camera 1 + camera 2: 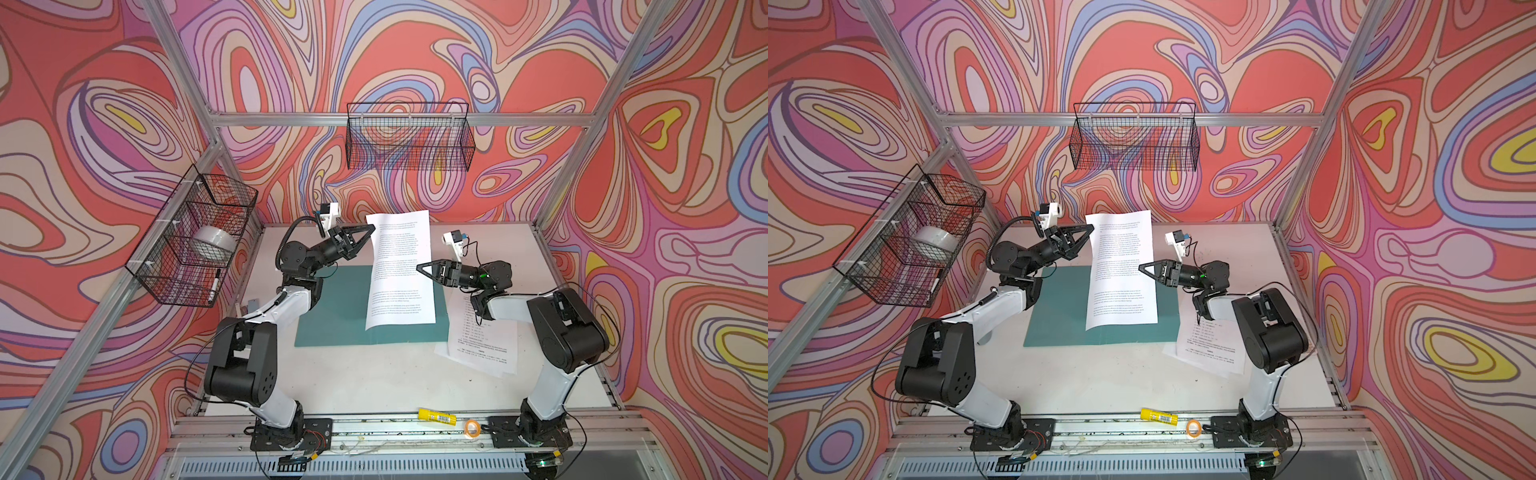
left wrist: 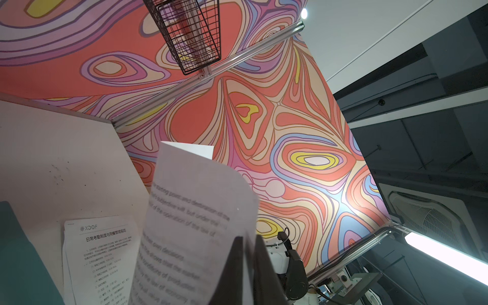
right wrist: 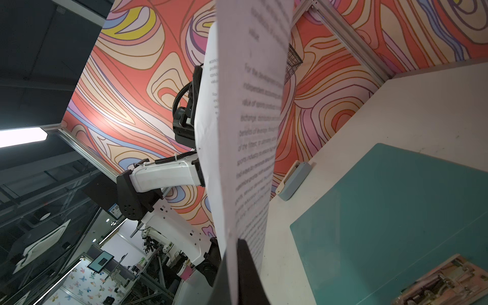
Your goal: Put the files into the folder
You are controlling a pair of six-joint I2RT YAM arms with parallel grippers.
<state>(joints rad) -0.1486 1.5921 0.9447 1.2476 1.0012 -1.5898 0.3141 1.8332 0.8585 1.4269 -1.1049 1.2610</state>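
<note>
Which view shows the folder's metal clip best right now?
The right wrist view: the clip shows plainly on the open folder. In both top views the raised sheet hides it; the left wrist view catches only a folder edge.

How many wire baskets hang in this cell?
2: the left basket on the left side rail, the back basket on the rear crossbar. None appears hidden.

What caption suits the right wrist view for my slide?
Right gripper shut on printed sheets held above the open teal folder, metal clip exposed, left arm beyond.
</note>
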